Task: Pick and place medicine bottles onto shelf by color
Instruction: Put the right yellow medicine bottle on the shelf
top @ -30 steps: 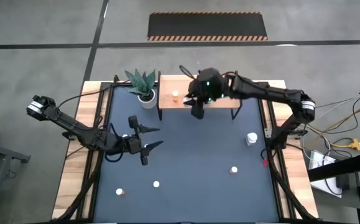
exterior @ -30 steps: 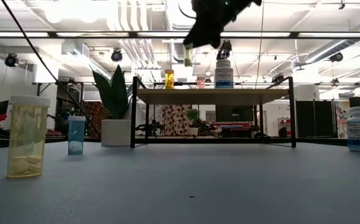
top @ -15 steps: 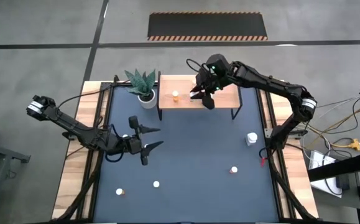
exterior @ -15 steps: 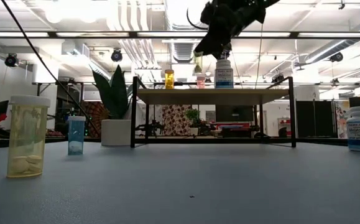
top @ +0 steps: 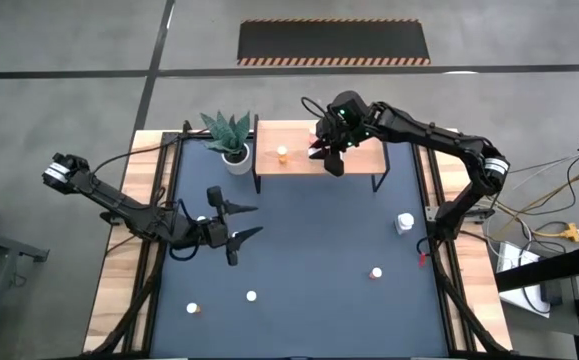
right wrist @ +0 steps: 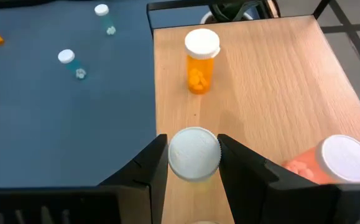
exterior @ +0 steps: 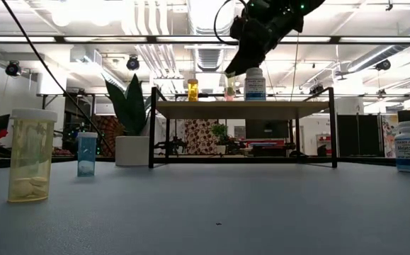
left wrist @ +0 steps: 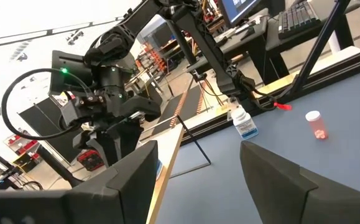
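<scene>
The light-wood shelf stands at the table's far edge. On it I see an orange bottle, a pink-red bottle and a larger white bottle. My right gripper hovers over the shelf board, shut on a small white-capped bottle. My left gripper waits open above the table's left half, holding nothing. Loose bottles rest on the blue tabletop: a white one, a pink-red one, two at the near left. My right gripper pinches the small bottle at its white cap between the two fingers, one on each side. The fingers slant down from above. The bottle stays upright, cap up, over the shelf board; the cap hides its body.
A potted plant stands just left of the shelf. In the low view, a yellow bottle and a small blue one stand at the near side. Free board lies at the shelf's right end.
My right gripper has carried the small bottle from the shelf's near edge toward the table's far edge, over the board and slightly right. It has sunk a little and its wrist has rolled slightly. The bottle stays pinched and upright.
</scene>
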Action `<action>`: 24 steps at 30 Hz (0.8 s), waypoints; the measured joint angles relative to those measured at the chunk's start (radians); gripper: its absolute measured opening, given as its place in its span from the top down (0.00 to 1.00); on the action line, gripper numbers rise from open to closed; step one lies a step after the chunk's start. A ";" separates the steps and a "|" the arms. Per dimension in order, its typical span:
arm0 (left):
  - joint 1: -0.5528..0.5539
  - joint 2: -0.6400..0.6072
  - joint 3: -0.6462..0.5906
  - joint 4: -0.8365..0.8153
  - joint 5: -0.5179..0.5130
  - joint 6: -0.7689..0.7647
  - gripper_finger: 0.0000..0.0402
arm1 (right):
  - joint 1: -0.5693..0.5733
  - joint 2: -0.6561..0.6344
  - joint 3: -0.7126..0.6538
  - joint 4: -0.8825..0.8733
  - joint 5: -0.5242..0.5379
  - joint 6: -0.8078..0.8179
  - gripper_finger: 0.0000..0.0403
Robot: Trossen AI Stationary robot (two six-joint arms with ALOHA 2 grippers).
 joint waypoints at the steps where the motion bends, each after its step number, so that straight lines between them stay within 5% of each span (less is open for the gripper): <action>1: 0.000 0.000 0.000 0.000 0.000 0.000 0.47 | 0.000 0.000 0.000 0.000 0.000 -0.002 0.71; 24: 0.000 0.000 -0.001 -0.003 0.000 -0.001 0.47 | 0.000 0.039 -0.012 0.027 -0.003 -0.046 0.70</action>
